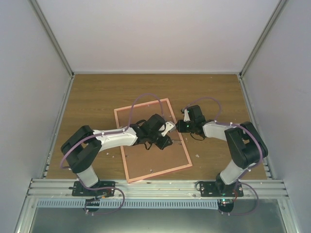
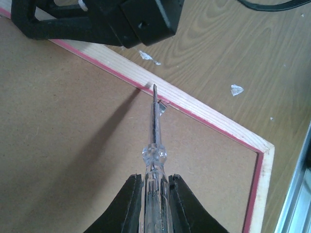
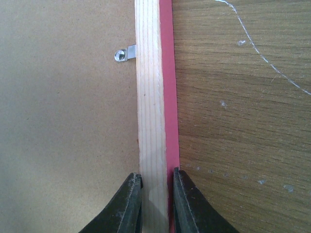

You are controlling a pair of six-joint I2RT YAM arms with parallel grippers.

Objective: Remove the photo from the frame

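Bare-wood frame (image 3: 148, 121); matt backing board (image 3: 63, 145); metal clip (image 3: 124, 55); clear plastic screwdriver (image 2: 154, 145).

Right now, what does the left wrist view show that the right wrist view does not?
Left wrist only: a clear-handled screwdriver gripped in the left fingers, tip at the frame's inner edge, and a frame corner. Right wrist only: the right fingers pinching the frame's rail. Both: the frame's pale wood back with pink edge, the brown backing board, a metal tab, the wooden table.
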